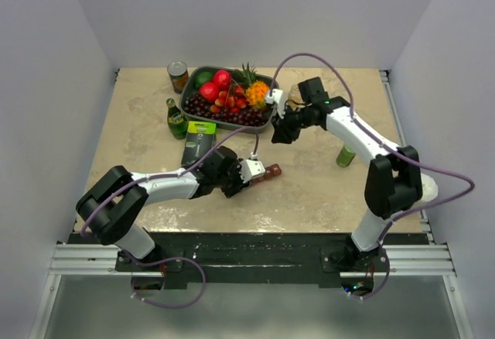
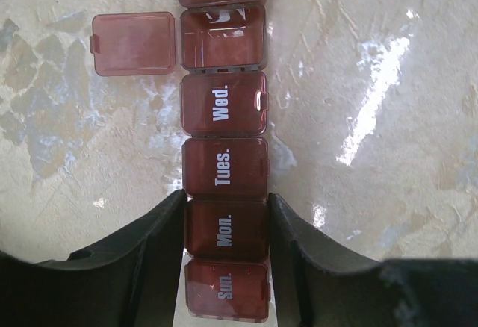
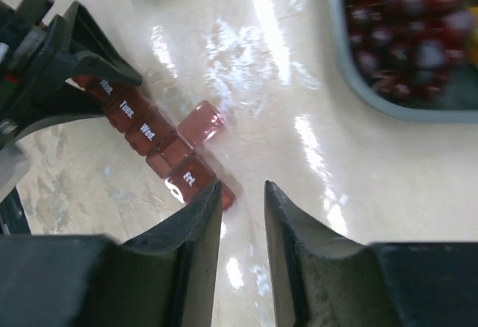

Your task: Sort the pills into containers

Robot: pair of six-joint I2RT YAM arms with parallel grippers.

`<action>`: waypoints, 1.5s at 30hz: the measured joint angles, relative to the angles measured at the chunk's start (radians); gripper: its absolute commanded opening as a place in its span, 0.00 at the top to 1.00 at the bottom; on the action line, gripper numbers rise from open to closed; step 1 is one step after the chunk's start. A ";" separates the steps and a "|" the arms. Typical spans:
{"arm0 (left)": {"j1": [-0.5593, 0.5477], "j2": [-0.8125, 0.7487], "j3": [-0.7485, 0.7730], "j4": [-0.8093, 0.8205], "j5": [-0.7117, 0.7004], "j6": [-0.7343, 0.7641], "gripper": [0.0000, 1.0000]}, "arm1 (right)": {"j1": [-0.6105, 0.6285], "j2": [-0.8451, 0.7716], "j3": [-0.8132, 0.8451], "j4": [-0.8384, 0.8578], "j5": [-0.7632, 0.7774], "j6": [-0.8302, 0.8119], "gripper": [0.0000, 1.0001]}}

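The dark red pill organiser (image 2: pixel 224 103) lies on the beige table, its compartments labelled by day. One compartment past "Wed." stands open, its lid (image 2: pixel 134 43) flipped out to the side. A whitish glint shows inside; I cannot tell whether it is a pill. My left gripper (image 2: pixel 226 196) is shut on the strip, a finger pressed to each side of the "Mon." cell. In the top view that gripper (image 1: pixel 254 170) holds the organiser (image 1: pixel 269 173) at mid table. My right gripper (image 3: pixel 242 187) hovers open and empty beyond the strip's "Fri." end (image 3: pixel 188 178). No loose pills show.
A grey fruit tray (image 1: pixel 186 101) stands at the back, close to my right gripper (image 1: pixel 277 131). A can (image 1: pixel 178 76), a green bottle (image 1: pixel 176 118) and a black-and-green box (image 1: pixel 199 142) sit left of centre. Another green bottle (image 1: pixel 346 155) stands beside the right arm.
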State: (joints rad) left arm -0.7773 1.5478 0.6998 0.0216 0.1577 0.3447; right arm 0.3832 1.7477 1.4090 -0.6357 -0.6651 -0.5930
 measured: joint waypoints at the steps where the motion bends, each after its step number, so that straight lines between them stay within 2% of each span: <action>1: 0.004 0.007 0.010 -0.005 0.000 -0.018 0.78 | -0.014 -0.027 0.000 0.000 0.003 -0.003 0.51; 2: 0.008 0.015 0.020 -0.010 -0.002 -0.034 0.64 | -0.030 -0.055 -0.002 0.000 0.008 -0.008 0.41; 5: 0.018 0.023 0.043 -0.018 -0.003 -0.080 0.43 | -0.066 -0.141 -0.036 0.013 0.029 -0.010 0.27; 6: 0.019 0.021 0.047 -0.018 -0.003 -0.097 0.39 | -0.084 -0.173 -0.058 0.021 0.036 -0.008 0.18; 9: 0.029 -0.007 0.049 -0.026 -0.005 -0.134 0.29 | -0.139 -0.260 -0.121 0.032 0.069 0.010 0.07; 11: 0.036 -0.045 0.049 -0.032 -0.005 -0.153 0.23 | -0.190 -0.317 -0.162 0.042 0.106 0.019 0.05; 15: 0.053 -0.170 0.048 -0.019 -0.005 -0.174 0.22 | -0.304 -0.404 -0.214 0.048 0.176 0.033 0.02; 24: 0.063 -0.386 0.010 0.005 -0.007 -0.174 0.11 | -0.477 -0.463 -0.260 0.055 0.278 0.087 0.01; 32: 0.064 -0.531 -0.019 0.016 -0.048 -0.164 0.10 | -0.492 -0.432 -0.314 0.058 0.401 0.107 0.01; 39: 0.064 -0.550 -0.027 0.013 -0.058 -0.151 0.09 | -0.492 -0.348 -0.320 0.053 0.448 0.102 0.02; 42: 0.064 -0.549 -0.027 0.013 -0.058 -0.149 0.09 | -0.492 -0.306 -0.322 0.053 0.467 0.100 0.08; 45: 0.064 -0.549 -0.027 0.013 -0.058 -0.145 0.09 | -0.492 -0.265 -0.322 0.053 0.483 0.097 0.24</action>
State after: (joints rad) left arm -0.7136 0.9985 0.6724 0.0345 0.1001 0.1997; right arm -0.1089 1.4826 1.0874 -0.5827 -0.1825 -0.4957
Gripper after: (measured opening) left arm 0.908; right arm 0.885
